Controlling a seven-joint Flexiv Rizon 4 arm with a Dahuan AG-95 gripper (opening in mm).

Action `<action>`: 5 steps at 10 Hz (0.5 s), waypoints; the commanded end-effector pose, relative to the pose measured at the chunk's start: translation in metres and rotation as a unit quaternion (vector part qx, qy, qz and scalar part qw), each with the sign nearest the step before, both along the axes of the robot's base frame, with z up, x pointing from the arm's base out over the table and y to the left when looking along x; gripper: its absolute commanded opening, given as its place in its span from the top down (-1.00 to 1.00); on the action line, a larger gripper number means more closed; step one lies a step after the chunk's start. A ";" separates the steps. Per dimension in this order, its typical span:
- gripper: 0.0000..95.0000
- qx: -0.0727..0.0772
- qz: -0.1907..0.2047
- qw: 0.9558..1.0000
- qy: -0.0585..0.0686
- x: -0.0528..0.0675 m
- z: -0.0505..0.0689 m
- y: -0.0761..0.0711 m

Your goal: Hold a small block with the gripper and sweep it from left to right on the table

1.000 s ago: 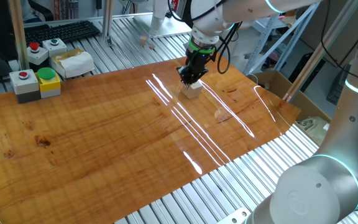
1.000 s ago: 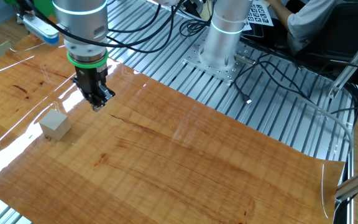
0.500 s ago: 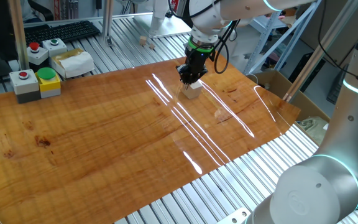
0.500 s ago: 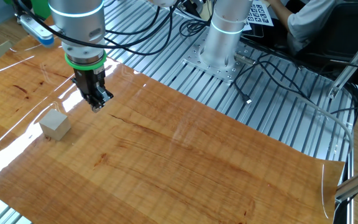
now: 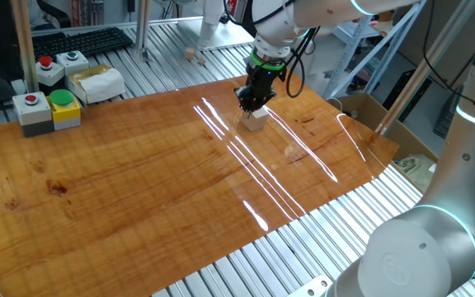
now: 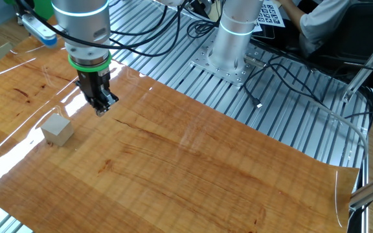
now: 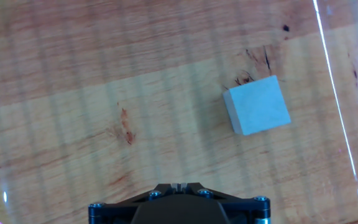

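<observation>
Surface: glossy orange-brown wood-grain board with dark knots and bright streaks of glare, lying on a ribbed metal frame.
Near edge: the arm's big silver elbow is cut off by the picture border in one fixed view.
Block: a small pale cube resting free on the surface, nothing touching it; from the hand view it sits off to the right, turned slightly askew.
Claw: black, under a green ring, hanging well above the surface beside the block and apart from it; its fingers look drawn together, and they show at the bottom of the hand view.
Far side: grey button boxes and a keyboard, partly hidden behind a post.
</observation>
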State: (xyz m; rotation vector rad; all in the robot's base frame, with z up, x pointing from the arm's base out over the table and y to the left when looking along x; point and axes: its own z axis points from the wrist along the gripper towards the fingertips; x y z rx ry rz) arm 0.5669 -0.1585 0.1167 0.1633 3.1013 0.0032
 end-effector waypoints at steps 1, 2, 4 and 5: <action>1.00 -0.005 0.045 0.999 0.002 0.000 0.000 0.000; 1.00 -0.003 0.043 0.999 0.001 0.000 0.000 0.000; 1.00 -0.005 0.039 0.999 0.001 0.000 0.000 0.000; 1.00 -0.006 0.042 0.999 0.002 0.000 0.000 0.000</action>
